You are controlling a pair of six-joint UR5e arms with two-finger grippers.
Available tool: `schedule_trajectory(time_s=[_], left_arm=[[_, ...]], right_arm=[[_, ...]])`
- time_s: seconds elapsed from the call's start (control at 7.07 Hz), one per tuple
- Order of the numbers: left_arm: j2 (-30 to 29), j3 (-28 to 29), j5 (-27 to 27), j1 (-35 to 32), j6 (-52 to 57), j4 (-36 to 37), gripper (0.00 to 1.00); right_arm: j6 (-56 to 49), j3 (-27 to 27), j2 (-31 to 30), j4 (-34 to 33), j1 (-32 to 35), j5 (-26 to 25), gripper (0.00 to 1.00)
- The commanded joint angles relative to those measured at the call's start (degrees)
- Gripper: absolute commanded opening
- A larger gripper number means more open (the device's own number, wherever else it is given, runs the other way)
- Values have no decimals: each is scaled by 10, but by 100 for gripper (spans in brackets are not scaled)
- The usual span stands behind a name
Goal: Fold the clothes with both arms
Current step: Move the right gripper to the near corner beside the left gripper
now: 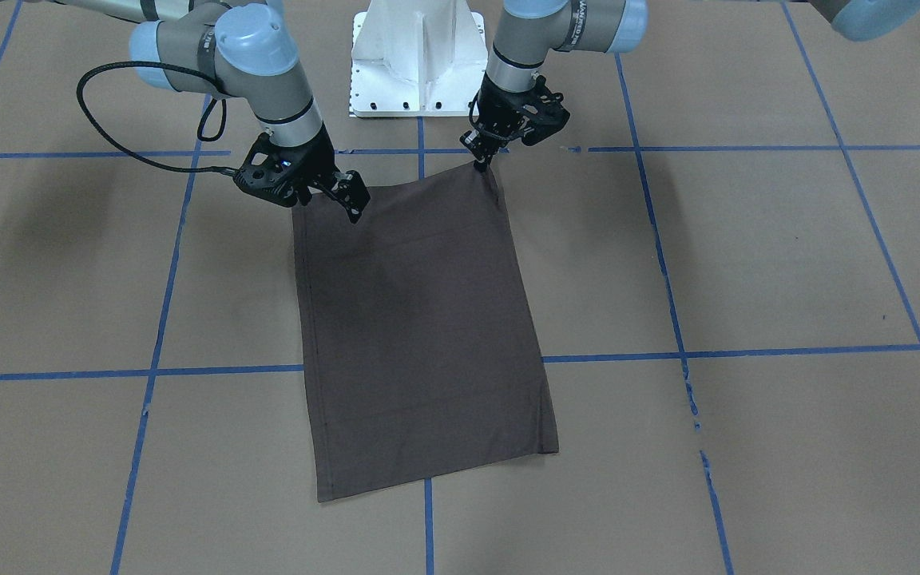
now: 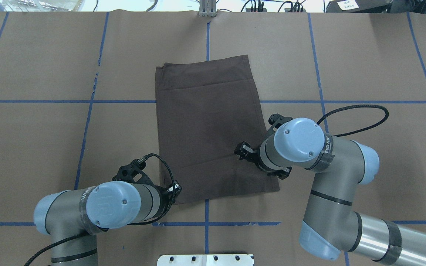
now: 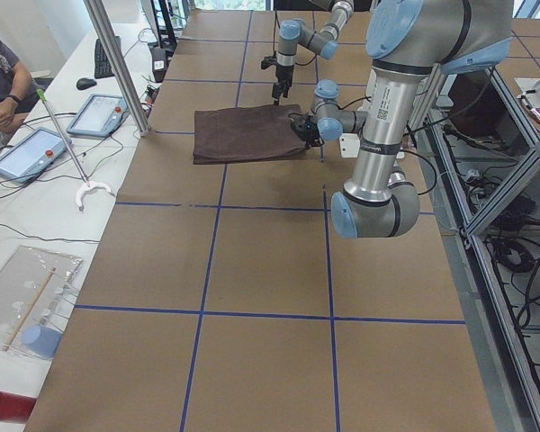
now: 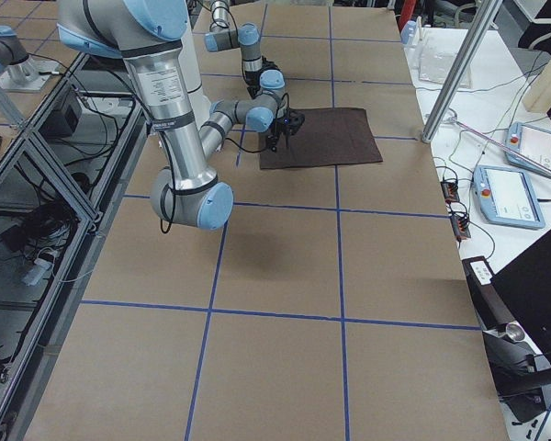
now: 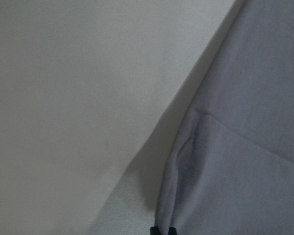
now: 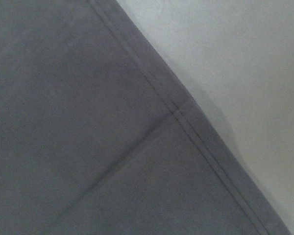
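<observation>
Beneath the left claw (image 1: 481,162), T-shirt (image 1: 420,319) corner.

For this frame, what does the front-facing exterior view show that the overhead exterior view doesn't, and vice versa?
Only front-facing: the left gripper with its tips apparently pinched on a robot-side corner of the T-shirt, the right gripper reaching over the shirt near the other robot-side corner, and the upright body of the white pedestal.
Only overhead: cables beyond the table's far edge.
Both: the shirt lying as a flat folded rectangle on the brown table, which is crossed by blue tape lines.
</observation>
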Motion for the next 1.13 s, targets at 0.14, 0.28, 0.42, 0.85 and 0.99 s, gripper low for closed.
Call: schedule_trajectory(time_s=[0.14, 0.28, 0.42, 0.85, 0.99], left_arm=[[0, 1, 0, 0, 0, -1, 0], [0, 0, 1, 0, 0, -1, 0], [0, 0, 1, 0, 0, -1, 0], [0, 0, 1, 1, 0, -1, 0], [-1, 0, 1, 2, 0, -1, 0]], right_arm=[[30, -4, -11, -19, -42, -18, 100], [29, -8, -10, -20, -46, -24, 100], [29, -10, -9, -21, -47, -24, 100], [29, -14, -10, -21, -41, -24, 100], [29, -16, -14, -21, -41, -25, 100]])
